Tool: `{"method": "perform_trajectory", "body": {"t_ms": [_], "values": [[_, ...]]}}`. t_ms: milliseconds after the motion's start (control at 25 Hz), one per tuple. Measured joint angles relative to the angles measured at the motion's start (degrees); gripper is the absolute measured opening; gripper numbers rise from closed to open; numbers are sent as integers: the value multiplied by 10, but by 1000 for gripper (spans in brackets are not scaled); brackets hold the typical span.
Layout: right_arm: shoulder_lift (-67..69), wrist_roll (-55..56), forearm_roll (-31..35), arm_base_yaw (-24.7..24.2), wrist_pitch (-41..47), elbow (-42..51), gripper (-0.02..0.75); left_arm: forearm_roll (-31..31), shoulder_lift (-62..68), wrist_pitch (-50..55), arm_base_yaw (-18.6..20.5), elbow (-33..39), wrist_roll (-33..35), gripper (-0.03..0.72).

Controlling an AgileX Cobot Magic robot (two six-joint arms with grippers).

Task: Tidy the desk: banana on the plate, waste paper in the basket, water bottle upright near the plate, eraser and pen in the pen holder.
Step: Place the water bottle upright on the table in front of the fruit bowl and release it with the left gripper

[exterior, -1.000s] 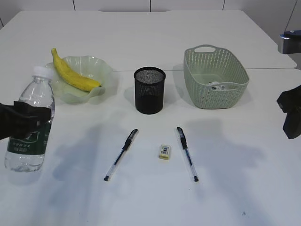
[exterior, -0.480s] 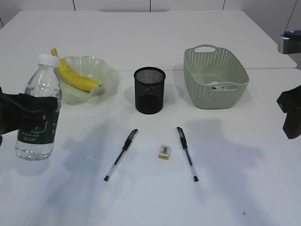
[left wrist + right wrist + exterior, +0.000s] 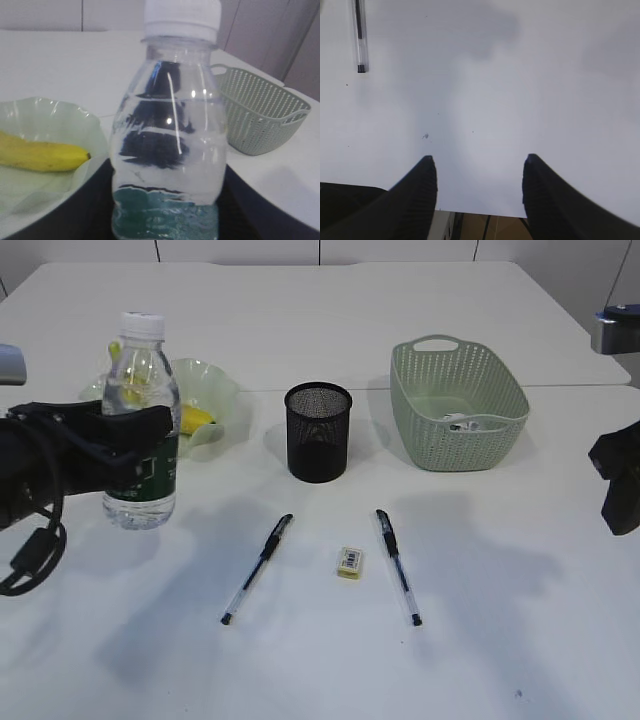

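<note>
Two arms in shot, but only the left one has anything. The left gripper (image 3: 140, 455) is clamped on the clear plastic water bottle with the white cap and green label (image 3: 140, 425), squeezing it around the label band. The bottle stands upright just in front of the pale green wavy-edged plate (image 3: 205, 390), and I can't tell whether its base touches the white bench (image 3: 320, 660) or sits slightly above it. The yellow banana (image 3: 42, 156) lies on that plate.

The left wrist view gets right up against the bottle: you can see the water line and the dark gripper fingers (image 3: 260, 200) either side of the lower body, plus the banana, whose middle the bottle hides in the exterior view. The right wrist view only shows bare bench between the right gripper (image 3: 479, 192) fingers, which stand apart with nothing between them, and the end of a clear pen with a black tip (image 3: 359, 35) up in the corner.

The left arm reaches in low and roughly level from the left edge, cable looped underneath. The right arm hangs back at the far right edge.

Still on the bench: two pens (image 3: 258, 568), with the small yellow eraser (image 3: 349, 562) between them. The black mesh pen holder (image 3: 318, 430) is behind them, and the sage green woven basket (image 3: 500, 430) has white crumpled paper (image 3: 468, 423) inside.
</note>
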Motion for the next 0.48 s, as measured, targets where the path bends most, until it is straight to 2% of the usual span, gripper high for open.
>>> {"method": "perform_trajectory", "body": {"t_ms": [200, 480], "values": [[0, 0, 0, 0, 0, 0, 409, 16, 76, -107, -1, -1, 3, 361], [0, 0, 0, 0, 0, 0, 409, 10, 130, -108, -1, -1, 33, 360]]}}
